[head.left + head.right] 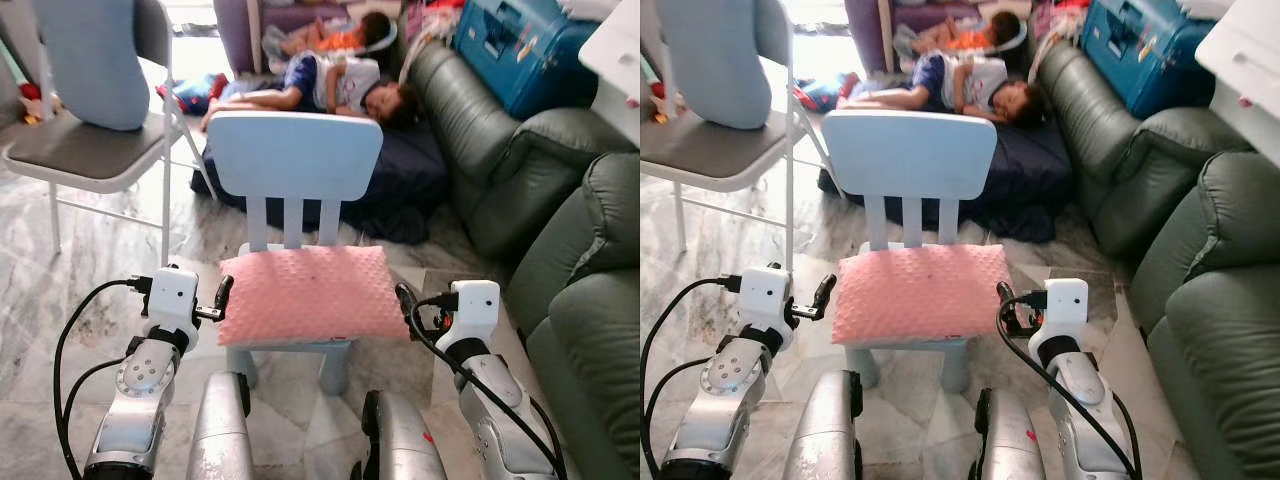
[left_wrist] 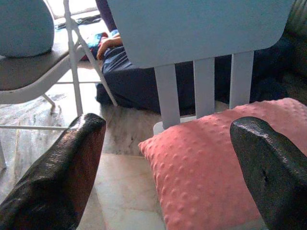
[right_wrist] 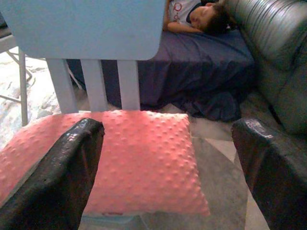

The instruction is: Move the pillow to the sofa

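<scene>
One pink pillow (image 1: pixel 312 292) lies on one blue chair (image 1: pixel 295 155), flanked by left gripper (image 1: pixel 222 301) and right gripper (image 1: pixel 407 307), fingers spread wide.

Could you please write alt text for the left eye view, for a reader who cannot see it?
A pink pillow lies on a small light-blue chair, with the left gripper and right gripper at either side of it. A green sofa stands to the right.

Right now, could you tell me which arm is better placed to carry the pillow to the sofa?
Probably the right: its open claw sits at the pink pillow edge nearest the green sofa; the left claw flanks the far edge.
</scene>
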